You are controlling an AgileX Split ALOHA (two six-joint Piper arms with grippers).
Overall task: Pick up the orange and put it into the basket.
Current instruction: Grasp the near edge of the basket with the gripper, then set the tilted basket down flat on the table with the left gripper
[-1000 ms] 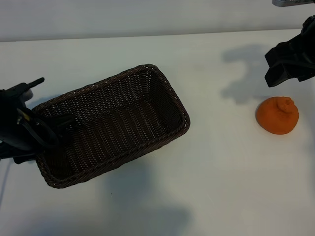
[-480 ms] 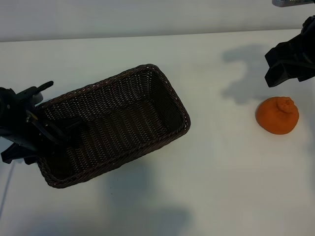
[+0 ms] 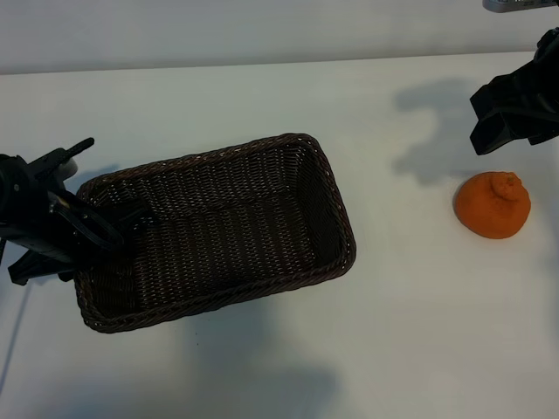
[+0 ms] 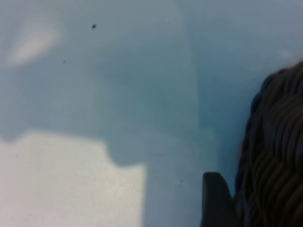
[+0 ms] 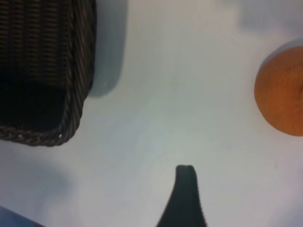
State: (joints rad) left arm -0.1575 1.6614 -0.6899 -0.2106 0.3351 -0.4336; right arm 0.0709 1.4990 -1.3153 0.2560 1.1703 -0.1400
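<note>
At the near-left end of the bench the basket has swung round: a second ago its far corner pointed up and away at a steeper diagonal, now the long side lies closer to level and the right end sits nearer the orange. Left gripper did that. It straddles the left short rim, one finger inside the weave, the other outside, jaws narrowed onto the wicker wall compared with a second ago. Whether the rim is firmly clamped or just nudged, cannot tell; left wrist view only shows a dark finger tip beside the braided rim.

Orange unchanged: sits on the bench well apart from the basket, far right side, knobby stem end up, nothing touching it. Basket empty.

Right gripper hangs just above and behind the orange, same spot as before, jaws apart and holding nothing. Right wrist view shows one finger tip over bare bench, orange off to the side.

Meaning for the task: pick not started yet. Left arm looks to be repositioning and steadying the basket as the drop target. Gap between fruit and basket is shorter now, so the carry should be easier. Next likely step: right arm drops onto the orange.
</note>
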